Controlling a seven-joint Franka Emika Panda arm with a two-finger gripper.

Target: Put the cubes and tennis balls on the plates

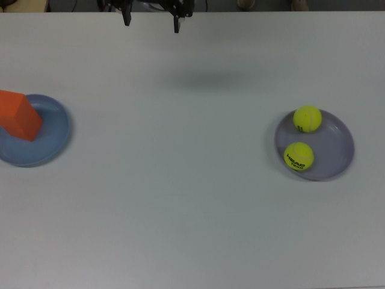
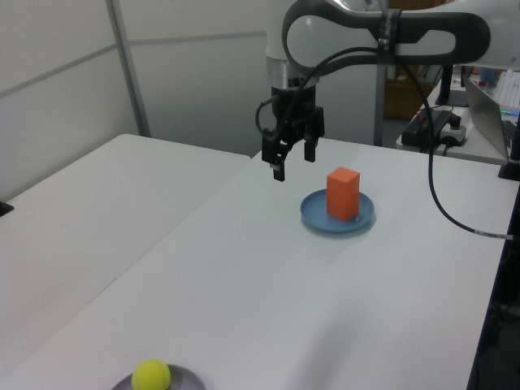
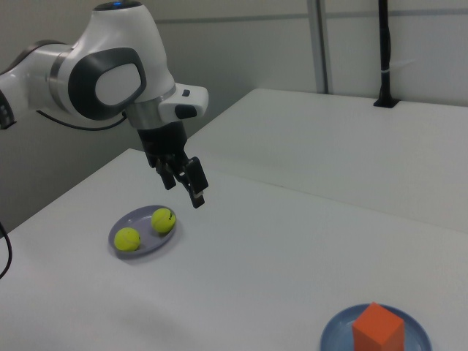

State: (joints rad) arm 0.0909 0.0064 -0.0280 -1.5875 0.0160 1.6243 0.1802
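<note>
The orange cubes (image 1: 18, 115) stand as one tall stack on the light blue plate (image 1: 53, 129) at the top view's left; I cannot make out the seam between them. The stack (image 2: 343, 193) and blue plate (image 2: 317, 215) also show in the left view, and again as stack (image 3: 378, 327) and plate (image 3: 338, 333) in the right view. Both tennis balls (image 1: 307, 118) (image 1: 299, 156) lie on the lavender plate (image 1: 332, 147) at the top view's right. My gripper (image 1: 151, 21) hangs open and empty, high above the table's far edge. In the left view the gripper (image 2: 294, 162) is up and left of the cube stack.
A second white table (image 2: 73, 211) adjoins at the left view's left. The arm's black cable (image 2: 455, 215) hangs over the table at the left view's right, where a laptop (image 2: 487, 101) and a power strip sit behind. A black post (image 3: 385, 55) stands on the far table.
</note>
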